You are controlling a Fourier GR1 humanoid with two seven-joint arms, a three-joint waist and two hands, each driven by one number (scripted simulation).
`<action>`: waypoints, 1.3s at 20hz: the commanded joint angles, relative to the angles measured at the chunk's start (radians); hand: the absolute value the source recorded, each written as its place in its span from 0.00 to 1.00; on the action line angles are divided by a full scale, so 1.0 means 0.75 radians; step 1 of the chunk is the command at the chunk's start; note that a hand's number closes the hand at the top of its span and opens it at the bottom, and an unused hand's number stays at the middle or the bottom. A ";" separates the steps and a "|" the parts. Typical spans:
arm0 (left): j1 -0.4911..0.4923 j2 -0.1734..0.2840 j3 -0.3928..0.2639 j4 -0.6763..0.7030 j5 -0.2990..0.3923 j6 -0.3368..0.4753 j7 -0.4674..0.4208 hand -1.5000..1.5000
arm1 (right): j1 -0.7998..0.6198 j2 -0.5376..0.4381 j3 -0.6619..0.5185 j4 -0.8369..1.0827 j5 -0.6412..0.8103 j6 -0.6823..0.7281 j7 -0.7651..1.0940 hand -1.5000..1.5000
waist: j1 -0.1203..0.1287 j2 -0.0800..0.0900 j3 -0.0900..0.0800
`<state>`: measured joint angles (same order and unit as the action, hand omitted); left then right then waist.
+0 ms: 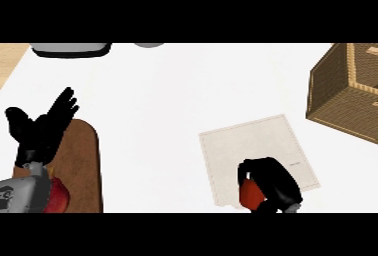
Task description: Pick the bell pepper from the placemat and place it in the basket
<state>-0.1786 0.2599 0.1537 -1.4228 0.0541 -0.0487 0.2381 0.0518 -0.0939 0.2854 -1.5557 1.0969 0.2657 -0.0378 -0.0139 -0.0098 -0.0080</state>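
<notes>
A white counter top (pixel 162 90) is seen from steeply above, with a strip of pale wood at the far left corner and a grey-and-black object cut off by the upper edge. On the near right lies a pale beige rectangular placemat (pixel 251 145), turned slightly askew. At its near edge the right hand (pixel 275 186) is curled over a red-orange bell pepper (pixel 251 195), fingers wrapped round it so that only the pepper's left flank shows; its long axis cannot be told. The pepper is still low over the mat, and whether it is touching the mat or just clear of it cannot be made out.

Now the relation that matters: the brown woven wicker basket (pixel 336 95) stands at the far right, well apart from the held pepper, away from the robot and a little further to the right. The mat's far half and a stretch of bare counter lie between them. The right hand is plainly the nearer one, so the carry is judged to run forward and rightward, high enough for the basket's rim to be cleared.

At the left, the left hand (pixel 40 127) is held open, fingers spread and up, at rest over a brown wooden board (pixel 81 160). Something red (pixel 57 197) peeks out beside its forearm.
</notes>
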 commanded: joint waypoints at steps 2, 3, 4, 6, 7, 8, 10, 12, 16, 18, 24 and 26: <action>-0.003 -0.024 -0.016 0.000 -0.019 0.016 -0.027 0.50 | 0.166 0.120 0.265 -0.135 -0.030 -0.194 0.455 1.00 | 0.005 0.008 0.010; -0.068 -0.014 -0.005 0.031 -0.006 0.016 0.028 0.50 | 0.103 0.121 0.346 -0.081 -0.041 -0.216 0.552 1.00 | 0.013 0.013 0.011; -0.089 -0.003 0.010 0.100 -0.006 -0.004 -0.037 0.50 | 0.142 0.122 0.351 -0.229 -0.085 -0.169 0.596 1.00 | 0.000 0.013 0.010; -0.034 -0.017 0.002 0.120 -0.029 0.000 -0.100 0.50 | 0.169 0.123 0.423 -0.232 -0.157 -0.308 0.612 1.00 | 0.006 0.013 0.010; -0.050 -0.010 -0.013 0.010 -0.008 -0.001 0.020 0.50 | 0.172 0.124 0.436 -0.166 -0.245 -0.455 0.576 1.00 | 0.017 0.011 0.013; -0.019 0.022 0.033 0.045 0.014 -0.026 -0.037 0.50 | 0.257 0.124 0.450 -0.320 -0.255 -0.424 0.531 1.00 | 0.006 0.008 0.011; -0.005 -0.002 0.003 -0.006 -0.001 -0.006 0.003 0.50 | 0.159 0.124 0.486 -0.365 -0.331 -0.521 0.556 1.00 | 0.018 0.008 0.012; -0.040 0.020 0.023 0.038 0.018 -0.039 -0.032 0.50 | 0.176 0.125 0.561 -0.456 -0.396 -0.667 0.497 1.00 | 0.006 0.009 0.012; -0.071 0.005 0.014 0.073 -0.014 0.000 -0.010 0.50 | 0.186 0.125 0.657 -0.723 -0.137 -0.691 0.684 1.00 | -0.004 0.008 0.009; 0.007 -0.020 -0.003 0.000 -0.023 0.010 -0.028 0.50 | 0.117 0.125 0.691 -0.832 -0.064 -0.663 0.890 1.00 | 0.011 0.006 0.009; 0.041 0.028 0.040 0.037 0.017 -0.064 -0.080 0.50 | -0.090 0.124 0.513 -1.084 0.020 -0.361 1.180 1.00 | 0.021 0.011 0.008; -0.072 -0.010 -0.018 -0.041 -0.018 0.008 0.091 0.50 | -0.279 0.124 0.432 -1.010 -0.023 -0.357 1.265 1.00 | 0.025 0.013 0.010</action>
<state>-0.1970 0.2633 0.1654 -1.4142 0.0537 -0.0608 0.2386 0.0038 -0.0101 0.6748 -2.2694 1.0868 -0.0690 0.7643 -0.0027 -0.0026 -0.0013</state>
